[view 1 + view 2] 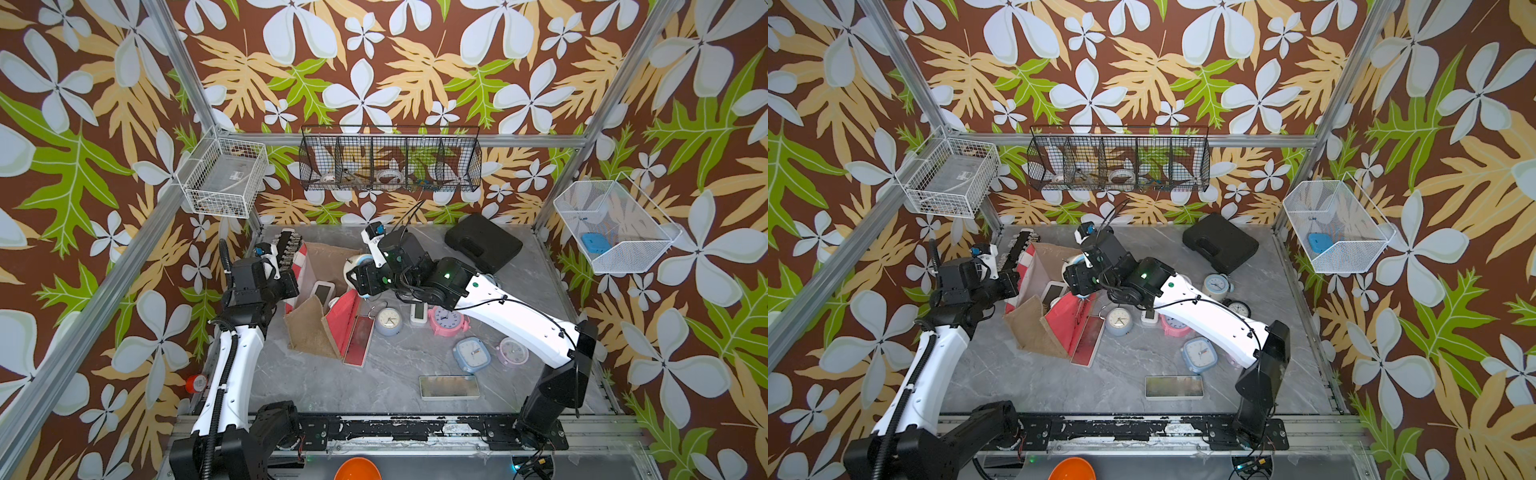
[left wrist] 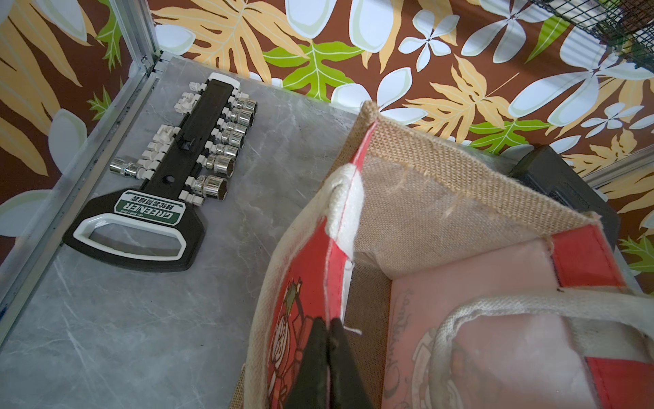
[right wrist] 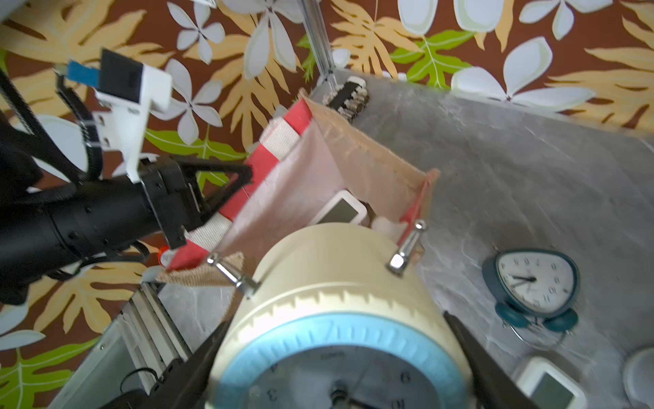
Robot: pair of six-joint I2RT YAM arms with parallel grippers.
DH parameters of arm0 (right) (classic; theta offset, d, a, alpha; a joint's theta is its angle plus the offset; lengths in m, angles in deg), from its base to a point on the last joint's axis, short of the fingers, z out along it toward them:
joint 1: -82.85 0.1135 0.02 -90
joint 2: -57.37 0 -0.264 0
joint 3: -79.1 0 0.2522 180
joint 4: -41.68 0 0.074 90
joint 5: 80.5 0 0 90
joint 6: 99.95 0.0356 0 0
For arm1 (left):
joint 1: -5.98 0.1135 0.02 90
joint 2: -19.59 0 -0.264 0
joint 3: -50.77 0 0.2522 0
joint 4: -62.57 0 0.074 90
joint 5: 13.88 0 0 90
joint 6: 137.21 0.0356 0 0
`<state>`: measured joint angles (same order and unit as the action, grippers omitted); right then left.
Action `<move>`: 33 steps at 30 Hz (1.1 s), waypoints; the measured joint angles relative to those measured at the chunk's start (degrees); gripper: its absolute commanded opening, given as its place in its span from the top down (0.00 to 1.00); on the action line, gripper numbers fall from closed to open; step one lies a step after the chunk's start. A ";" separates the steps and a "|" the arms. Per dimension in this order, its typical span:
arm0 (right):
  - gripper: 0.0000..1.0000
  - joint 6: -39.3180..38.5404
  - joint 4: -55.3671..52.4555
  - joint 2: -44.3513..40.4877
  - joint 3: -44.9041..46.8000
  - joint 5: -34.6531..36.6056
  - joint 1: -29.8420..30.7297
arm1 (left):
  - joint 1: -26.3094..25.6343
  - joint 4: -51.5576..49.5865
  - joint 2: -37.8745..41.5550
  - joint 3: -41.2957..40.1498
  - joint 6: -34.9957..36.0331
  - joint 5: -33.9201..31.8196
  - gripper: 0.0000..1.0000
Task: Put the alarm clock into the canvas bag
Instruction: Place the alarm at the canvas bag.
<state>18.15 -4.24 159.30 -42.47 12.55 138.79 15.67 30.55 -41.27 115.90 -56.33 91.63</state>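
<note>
The right gripper (image 3: pixel 336 320) has its jaws far apart and clamps the cream round alarm clock with a blue ring around its dial (image 3: pixel 318 269) by its two sides. The clock hangs above the grey marble-pattern table (image 1: pixel 374 382), just at the edge of the open mouth of the boxy canvas bag with tan burlap sides and red panels (image 1: pixel 309 328) — not inside it. The left gripper (image 2: pixel 327 322) is fully closed, pinching the bag's red rim. The bag stands on the left rear part of the table, and a white rectangular digital clock (image 1: pixel 322 291) lies inside it.
</note>
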 measured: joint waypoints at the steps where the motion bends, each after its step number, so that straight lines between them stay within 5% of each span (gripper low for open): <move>1: 0.29 0.00 0.59 0.87 -0.94 0.00 0.20 | 0.00 0.02 0.04 -0.09 0.00 0.04 1.00; 19: 0.30 4.87 5.99 23.50 -21.68 -1.97 0.94 | 0.00 0.59 1.09 -0.61 -0.50 1.73 1.00; 33: 0.29 17.20 3.80 30.47 -20.74 4.24 1.05 | 0.00 0.48 2.69 -0.94 -1.29 1.03 1.00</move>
<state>35.35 -0.44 189.77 -63.22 16.79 139.84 15.67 31.03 -38.58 114.96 -57.62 92.66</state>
